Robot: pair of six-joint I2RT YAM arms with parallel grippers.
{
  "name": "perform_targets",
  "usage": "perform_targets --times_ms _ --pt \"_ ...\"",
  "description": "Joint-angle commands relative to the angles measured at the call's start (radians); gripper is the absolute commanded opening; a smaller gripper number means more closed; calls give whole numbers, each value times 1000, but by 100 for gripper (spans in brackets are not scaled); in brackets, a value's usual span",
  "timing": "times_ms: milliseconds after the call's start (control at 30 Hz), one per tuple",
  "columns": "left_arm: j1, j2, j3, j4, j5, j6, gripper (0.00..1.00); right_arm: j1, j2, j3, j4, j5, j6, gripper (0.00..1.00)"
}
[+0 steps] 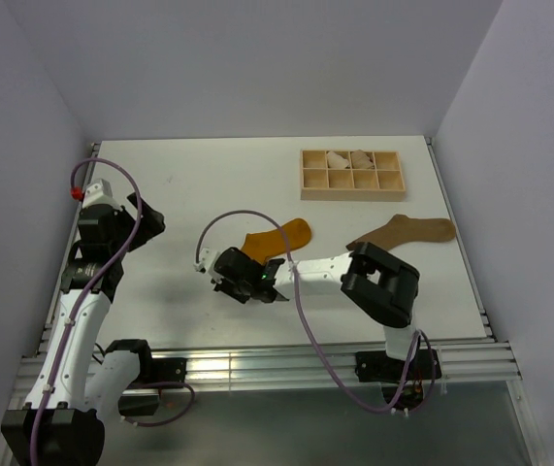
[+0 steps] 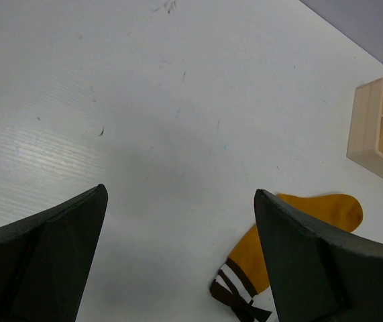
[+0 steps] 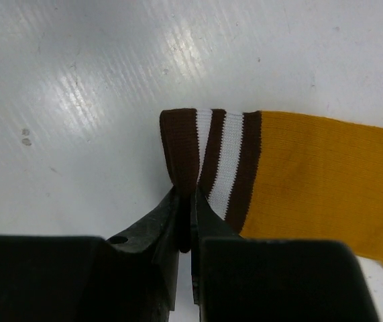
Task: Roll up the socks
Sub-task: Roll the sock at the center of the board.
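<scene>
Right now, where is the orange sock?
In the top view, the orange sock lies mid-table, left of the brown sock, its striped cuff pinched by the right tool.

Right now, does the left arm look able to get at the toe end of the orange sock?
Probably yes. The left hand is open, and only bare table lies between it and the orange sock. The right hand pinches just the striped cuff, so the toe end is free.

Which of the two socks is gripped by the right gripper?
The mustard sock: the right gripper pinches its striped cuff. The tan sock lies apart, untouched, farther right.
</scene>
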Motion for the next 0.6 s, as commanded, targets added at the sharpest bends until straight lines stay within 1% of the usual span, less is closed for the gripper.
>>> perform_targets --times_ms 0,133,267,400,500,567 --pt "5 -16 -5 44 99 -10 97 -46 -49 -23 -59 -171 69 7" --pt "5 -19 -30 73 198 -52 97 -133 -66 -23 -54 -301 138 4" --pt "-1 -34 -79 91 268 -105 97 -185 -55 -15 -57 -397 184 3" --pt "-43 -72 -126 105 262 -170 96 -238 -42 -11 -50 -519 229 2" --pt "-116 -85 -174 140 239 -223 94 -285 -34 -20 -16 -634 276 2" --pt "-196 -80 -203 160 180 -243 93 -310 -28 -18 -8 -670 310 2"
